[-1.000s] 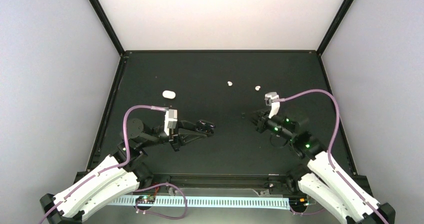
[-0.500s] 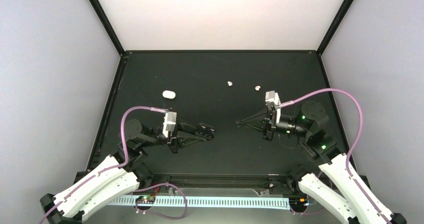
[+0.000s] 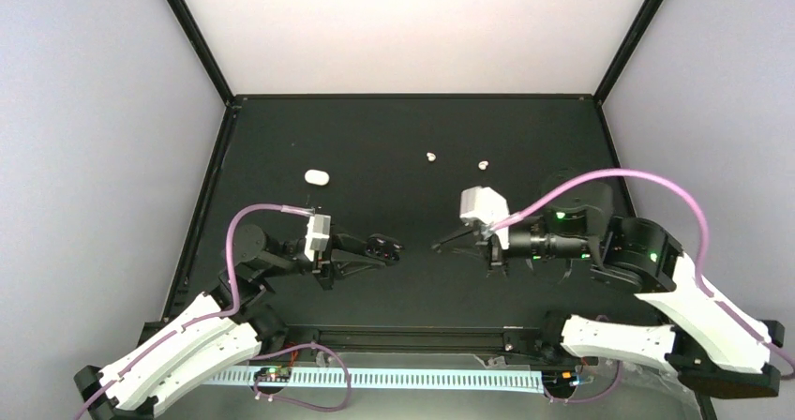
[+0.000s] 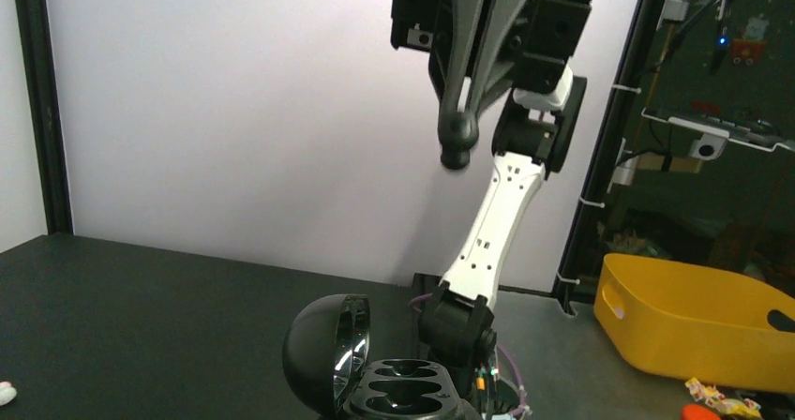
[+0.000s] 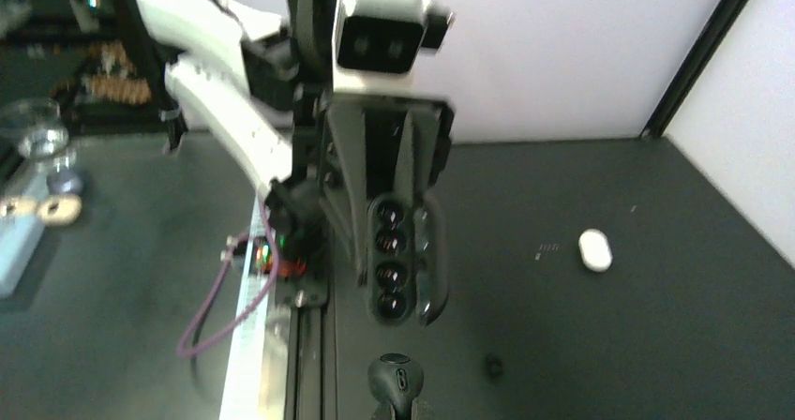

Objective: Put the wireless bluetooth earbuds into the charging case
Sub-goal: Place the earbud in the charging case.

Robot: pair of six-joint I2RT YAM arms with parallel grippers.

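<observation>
While our left gripper (image 3: 382,247) is clamping the case (image 4: 398,389), lid swung open, its dark wells are looking empty to us, so we are judging that no bud is seated yet. Our right gripper (image 4: 457,145) is hovering near the case, not touching it, fingers pressed fully together. Whether a black bud is pinched at the tip we cannot tell. Farther out on the table (image 3: 525,129), a white bud (image 3: 431,157) and a second white bud (image 3: 484,165) are lying loose, well apart from the case. A white capsule (image 3: 316,176) is lying far left. Nothing is blocking the path.
</observation>
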